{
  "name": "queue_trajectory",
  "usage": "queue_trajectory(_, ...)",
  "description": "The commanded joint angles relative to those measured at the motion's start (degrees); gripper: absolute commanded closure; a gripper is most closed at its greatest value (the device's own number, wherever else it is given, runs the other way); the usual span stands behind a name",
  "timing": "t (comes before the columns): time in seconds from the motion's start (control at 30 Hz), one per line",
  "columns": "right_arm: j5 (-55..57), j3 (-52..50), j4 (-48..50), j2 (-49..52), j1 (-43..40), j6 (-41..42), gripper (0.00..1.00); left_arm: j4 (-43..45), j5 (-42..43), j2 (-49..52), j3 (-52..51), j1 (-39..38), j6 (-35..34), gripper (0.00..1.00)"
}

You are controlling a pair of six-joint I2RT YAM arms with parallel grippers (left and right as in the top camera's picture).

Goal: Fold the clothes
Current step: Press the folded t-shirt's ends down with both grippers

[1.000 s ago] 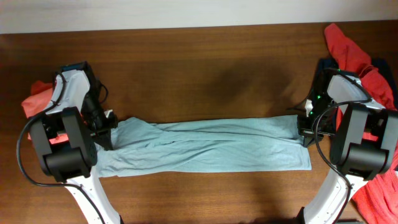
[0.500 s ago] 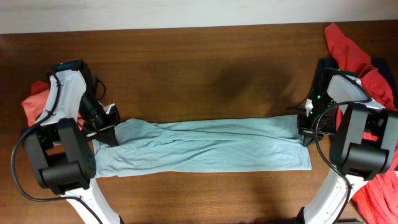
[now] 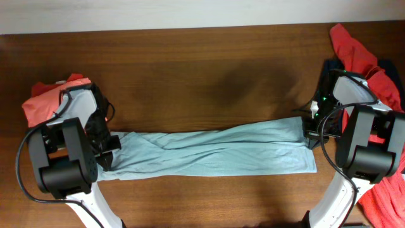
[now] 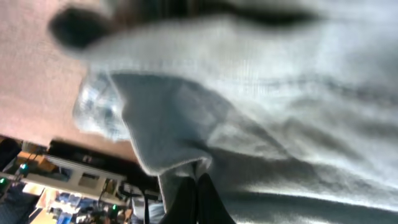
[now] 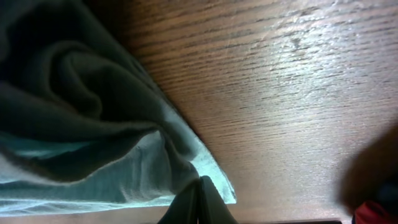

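Note:
The pale grey-blue T-shirt (image 3: 215, 152) lies stretched in a long band across the table's front middle. My left gripper (image 3: 109, 147) is shut on its left end; the cloth (image 4: 280, 106) fills the left wrist view above my closed fingers (image 4: 198, 186). My right gripper (image 3: 308, 130) is shut on the shirt's right end; in the right wrist view the cloth edge (image 5: 124, 143) bunches at my closed fingers (image 5: 200, 193). A coral-red tee (image 3: 44, 101) lies at the far left.
Coral-red garments (image 3: 361, 54) and a navy piece (image 3: 389, 69) are heaped at the right edge behind the right arm. More red cloth (image 3: 386, 199) lies at the front right. Bare brown wood table (image 3: 209, 76) stretches behind the shirt.
My left gripper has swung toward the front with the shirt's left end, folding the upper layer down so the band is narrower. The right arm has not moved.

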Motion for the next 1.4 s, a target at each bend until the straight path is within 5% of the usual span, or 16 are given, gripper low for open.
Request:
queue_trajectory(0.0,0.48,-0.15,-0.04,-1.18,-0.24,0.7,0.96,2.8,-2.03,-0.46,-0.7,0.02,-1.79,0.96)
queue_trajectory(0.17,0.48,-0.15,-0.04,-1.18,-0.24,0.68,0.94,5.01,-2.03,-0.46,-0.59,0.02,-1.79,0.91)
queue_trajectory(0.37,0.5,-0.15,0.04,-1.18,-0.26,0.68,0.75,6.62,-1.68,-0.46,0.79,-0.02,-2.45,0.91)
queue_trajectory(0.67,-6.08,0.7,1.88,-1.22,-2.19,-0.42,0.66,7.63,-0.37,-1.27,2.82,-0.02,-2.34,0.91)
queue_trajectory(0.97,-16.33,1.27,2.71,-1.33,-11.65,-6.08,0.39,14.27,8.61,-9.07,3.02,-0.02,5.81,0.9)
queue_trajectory(1.37,-28.04,-0.31,3.78,-1.2,-11.76,-17.62,0.27,15.56,9.03,-11.43,3.02,-0.02,5.79,0.89)
